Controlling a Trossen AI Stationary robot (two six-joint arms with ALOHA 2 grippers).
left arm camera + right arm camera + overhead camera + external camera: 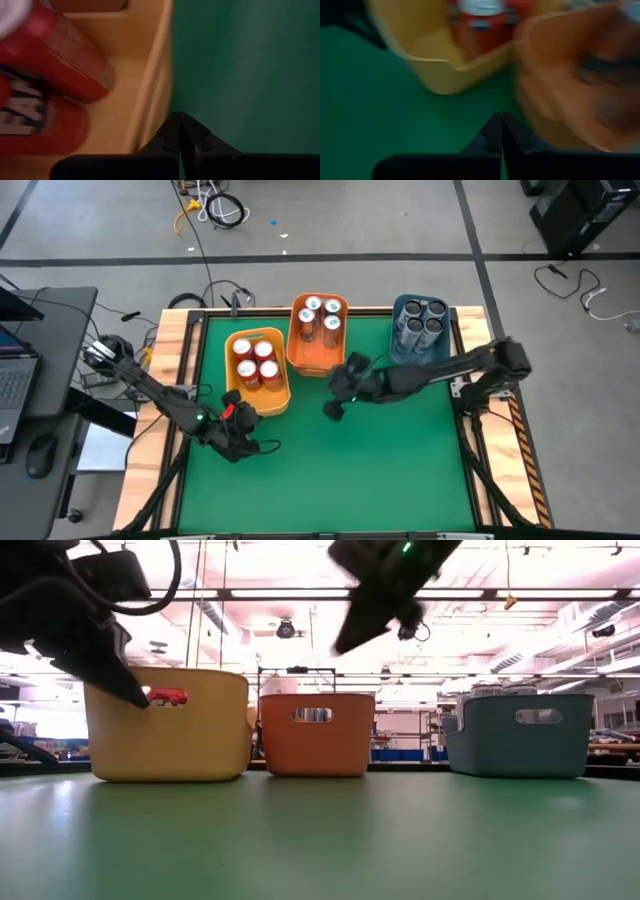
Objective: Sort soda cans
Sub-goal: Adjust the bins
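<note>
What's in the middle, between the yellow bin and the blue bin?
The orange bin, holding white cans. The high view shows it best.

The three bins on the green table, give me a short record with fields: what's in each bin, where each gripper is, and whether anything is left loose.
yellow bin: four red cans
orange bin: four white cans
blue bin: four dark grey cans
left gripper: shut, empty, over the mat near the yellow bin
right gripper: shut, empty, over the mat in front of the orange bin
loose cans on mat: none visible
</note>
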